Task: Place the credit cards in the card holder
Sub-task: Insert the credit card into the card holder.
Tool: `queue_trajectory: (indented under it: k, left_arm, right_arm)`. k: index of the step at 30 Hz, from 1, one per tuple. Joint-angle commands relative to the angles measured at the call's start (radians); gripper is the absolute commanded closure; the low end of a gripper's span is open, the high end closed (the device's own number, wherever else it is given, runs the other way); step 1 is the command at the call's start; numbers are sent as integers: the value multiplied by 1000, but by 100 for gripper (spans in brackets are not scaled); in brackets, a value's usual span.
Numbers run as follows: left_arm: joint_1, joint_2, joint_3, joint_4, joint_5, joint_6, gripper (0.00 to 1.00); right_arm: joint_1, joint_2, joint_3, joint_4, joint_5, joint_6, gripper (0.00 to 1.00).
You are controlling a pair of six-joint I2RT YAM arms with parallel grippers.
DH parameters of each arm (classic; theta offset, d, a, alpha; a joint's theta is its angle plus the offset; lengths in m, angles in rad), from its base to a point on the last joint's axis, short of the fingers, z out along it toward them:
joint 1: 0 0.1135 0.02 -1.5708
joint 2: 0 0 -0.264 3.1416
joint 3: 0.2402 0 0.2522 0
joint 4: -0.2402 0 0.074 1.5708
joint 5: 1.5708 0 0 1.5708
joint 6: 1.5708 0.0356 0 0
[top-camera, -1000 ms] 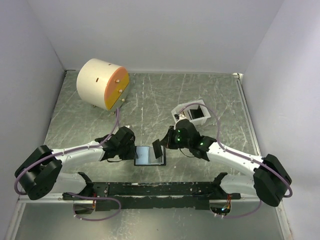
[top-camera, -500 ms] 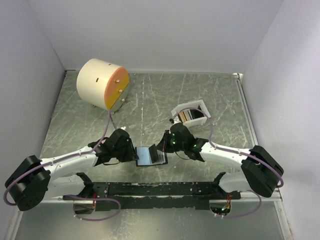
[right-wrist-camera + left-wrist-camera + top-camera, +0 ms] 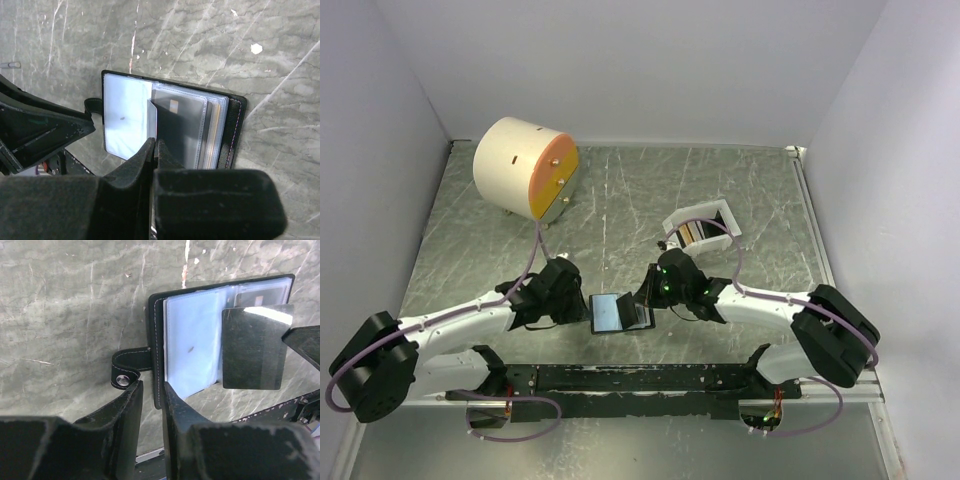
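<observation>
Now your left claw (image 3: 150, 405) is clamping the open black card holder (image 3: 159, 340) on the scratched metal desk (image 3: 620, 200); your right claw (image 3: 152, 150), pinched together, is gripping a thin card (image 3: 252, 347) over glossy sleeves.

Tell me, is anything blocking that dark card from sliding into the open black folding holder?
Nothing visible does. The dark card, pinched in the right gripper, hangs over the open black card holder, whose clear plastic sleeves lie exposed beneath it.

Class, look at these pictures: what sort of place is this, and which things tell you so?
Probably a robot test booth: two arms bolted at a metal-topped table, plain white walls round it, and staged props like the card holder.
</observation>
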Motion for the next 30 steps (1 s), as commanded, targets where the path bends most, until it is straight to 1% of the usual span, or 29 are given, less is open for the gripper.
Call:
queue_trajectory:
  k: [1, 5, 12, 25, 30]
  left_arm:
    - [-2, 24, 18, -3, -25, 22, 69]
    - [-2, 39, 9, 9, -17, 22, 73]
    - [-2, 48, -7, 33, 0, 18, 76]
    - [-2, 76, -25, 75, 24, 13, 77]
    - [-2, 91, -28, 90, 43, 12, 80]
  right_arm:
    - [6, 21, -7, 31, 17, -5, 100]
    - [5, 35, -10, 40, 14, -9, 100]
    - [5, 49, -14, 60, 11, -14, 100]
    - [5, 66, -17, 74, 19, -16, 100]
    - [5, 84, -13, 88, 15, -14, 100]
